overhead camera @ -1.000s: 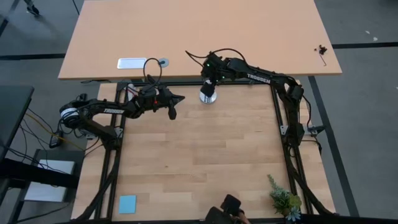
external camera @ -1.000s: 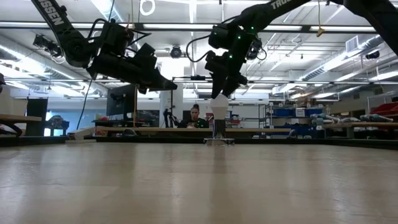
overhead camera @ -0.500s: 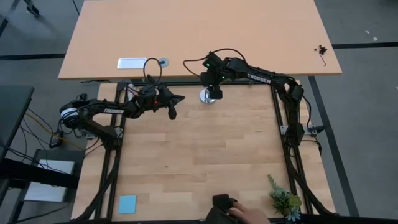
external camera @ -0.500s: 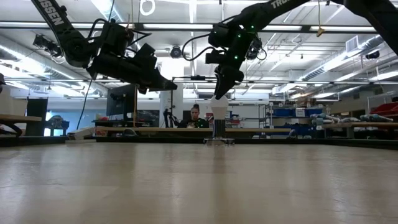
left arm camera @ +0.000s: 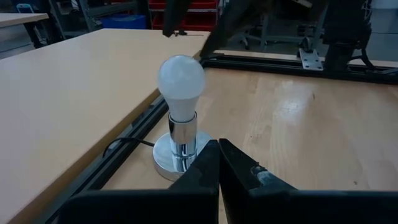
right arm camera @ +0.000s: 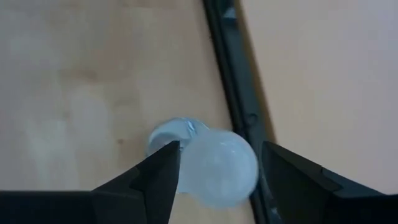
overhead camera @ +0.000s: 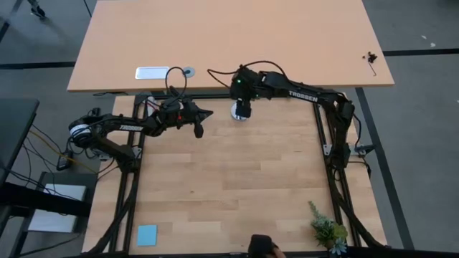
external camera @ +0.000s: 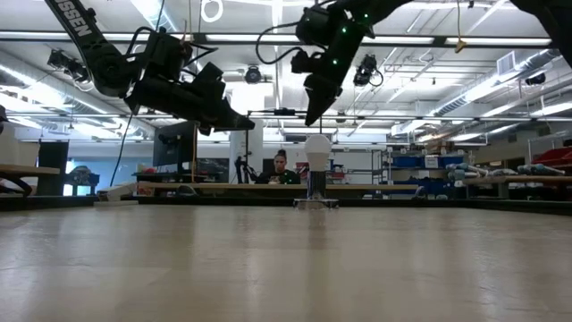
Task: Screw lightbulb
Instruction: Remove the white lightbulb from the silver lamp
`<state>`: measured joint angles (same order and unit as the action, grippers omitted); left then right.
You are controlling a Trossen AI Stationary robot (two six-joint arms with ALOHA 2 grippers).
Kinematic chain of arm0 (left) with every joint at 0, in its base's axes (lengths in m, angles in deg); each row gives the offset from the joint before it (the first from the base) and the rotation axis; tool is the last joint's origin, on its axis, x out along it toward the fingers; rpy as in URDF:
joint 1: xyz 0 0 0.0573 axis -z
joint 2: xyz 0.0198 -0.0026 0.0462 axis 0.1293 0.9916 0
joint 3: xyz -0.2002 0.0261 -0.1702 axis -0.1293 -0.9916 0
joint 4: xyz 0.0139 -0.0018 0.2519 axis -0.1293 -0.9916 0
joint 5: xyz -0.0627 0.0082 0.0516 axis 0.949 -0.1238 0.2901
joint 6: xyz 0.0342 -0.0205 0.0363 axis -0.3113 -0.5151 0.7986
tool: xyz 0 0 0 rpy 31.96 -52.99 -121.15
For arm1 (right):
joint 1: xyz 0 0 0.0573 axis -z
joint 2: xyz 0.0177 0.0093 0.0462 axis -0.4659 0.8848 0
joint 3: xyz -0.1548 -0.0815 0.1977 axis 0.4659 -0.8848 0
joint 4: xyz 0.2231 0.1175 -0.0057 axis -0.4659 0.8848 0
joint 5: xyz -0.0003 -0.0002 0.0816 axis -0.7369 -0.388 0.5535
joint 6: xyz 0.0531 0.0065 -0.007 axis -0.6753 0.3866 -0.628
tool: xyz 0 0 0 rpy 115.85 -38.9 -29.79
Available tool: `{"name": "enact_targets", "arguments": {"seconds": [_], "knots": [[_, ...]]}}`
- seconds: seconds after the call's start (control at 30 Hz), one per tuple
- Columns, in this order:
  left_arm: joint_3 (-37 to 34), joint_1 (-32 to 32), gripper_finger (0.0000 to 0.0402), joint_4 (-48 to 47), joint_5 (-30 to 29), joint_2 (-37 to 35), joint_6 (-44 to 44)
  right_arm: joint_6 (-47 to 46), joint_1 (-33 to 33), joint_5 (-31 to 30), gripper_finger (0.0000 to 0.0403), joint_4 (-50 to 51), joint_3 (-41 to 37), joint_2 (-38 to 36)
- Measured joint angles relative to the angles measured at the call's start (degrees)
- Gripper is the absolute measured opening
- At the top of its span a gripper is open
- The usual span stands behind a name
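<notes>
The white lightbulb (external camera: pixel 318 148) stands upright with its base in the silver socket (left arm camera: pixel 178 144), whose round disc (overhead camera: pixel 237 115) rests on the table near its far edge. My right gripper (external camera: pixel 311 114) is open and hovers just above the bulb. In the right wrist view its two fingers stand on either side of the bulb (right arm camera: pixel 218 167) without touching it. My left gripper (overhead camera: pixel 206 115) is shut and empty, in the air to the left of the bulb and pointing at it. The bulb also shows in the left wrist view (left arm camera: pixel 181 77).
A black cord (left arm camera: pixel 127 144) runs from the socket disc toward the black frame rail (overhead camera: pixel 208 94) at the table's far edge. A blue square (overhead camera: pixel 147 234) lies at the near left and a small plant (overhead camera: pixel 328 231) at the near right. A larger table (overhead camera: pixel 229 36) stands behind.
My right gripper has gone up from around the bulb's top and now stands clear above it. The bulb has stayed upright in the socket.
</notes>
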<state>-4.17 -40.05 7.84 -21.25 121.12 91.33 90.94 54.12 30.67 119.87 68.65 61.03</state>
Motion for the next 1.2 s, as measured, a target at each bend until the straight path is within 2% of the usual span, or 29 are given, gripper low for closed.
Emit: {"name": "enact_targets", "arguments": {"seconds": [0.1,0.23,0.47,0.67,0.83,0.97,1.2], "knots": [[0.0,0.0,0.0005,0.0,0.0,0.0,0.0,-3.3,-0.8,-3.4,0.0231,-0.3,0.0,0.0],[0.0,0.0,0.0005,0.0,0.0,0.0,0.0,-6.2,-2.0,-3.6,0.0239,-0.5,0.0,0.0],[0.0,0.0,0.0005,-0.1,0.0,0.0,0.0,-9.9,-3.1,-3.0,0.0300,-1.5,0.1,0.0],[0.0,0.0,0.0005,0.0,0.0,0.0,0.0,-14.1,0.3,0.1,0.0346,0.7,0.1,0.0],[0.0,0.0,0.0005,-0.1,0.0,0.0,-0.1,-16.1,4.1,1.7,0.0352,0.1,-1.2,0.6],[0.0,0.0,0.0005,0.0,0.0,0.0,-0.1,-17.3,5.4,5.8,0.0352,-1.0,-1.3,1.5],[0.0,0.0,0.0005,-0.1,0.0,0.0,-0.1,-17.2,5.1,5.6,0.0347,-1.4,-1.3,4.1]]}}
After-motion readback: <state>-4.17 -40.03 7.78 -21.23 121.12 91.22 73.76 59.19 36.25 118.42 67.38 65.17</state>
